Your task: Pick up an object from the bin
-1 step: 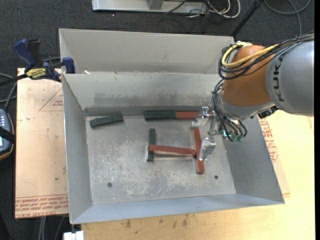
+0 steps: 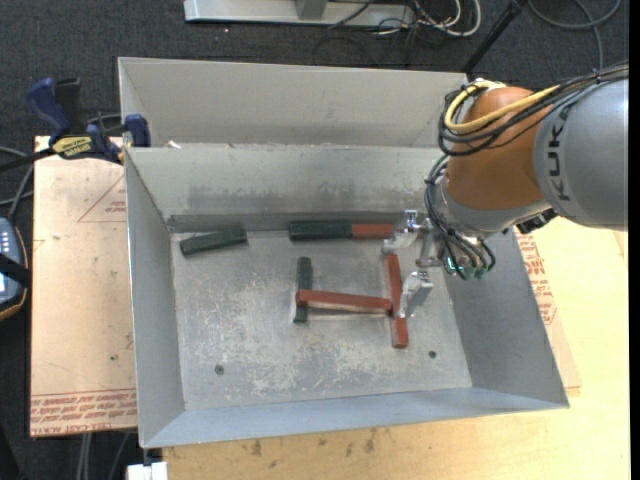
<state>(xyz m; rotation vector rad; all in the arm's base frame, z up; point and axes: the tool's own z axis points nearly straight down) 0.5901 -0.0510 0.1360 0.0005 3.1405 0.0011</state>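
**Low over the bin's 3 o'clock side, beside a red-brown stick**

Camera view: The grey metal bin point(image 2: 300, 178) holds six loose pieces, most lying flat on its floor. At 10 o'clock, near the back wall, lies a dark green block point(image 2: 213, 240). Along the back wall at 12 o'clock lies a dark green block with a red-brown piece at its end toward 3 o'clock. Just off the middle sits a small dark green block point(image 2: 303, 269), and on top of it a red-brown strip point(image 2: 345, 303) runs from 9 to 3 o'clock. The strip's 3 o'clock end meets a red-brown stick point(image 2: 400, 330) that runs from 12 to 6 o'clock.

My gripper point(image 2: 414, 268) is down inside the bin at its 3 o'clock side. The red-brown stick is the nearest piece, just beside my gripper at its 8 o'clock. Whether my gripper is released or clenched I cannot tell, nor whether it touches the stick.
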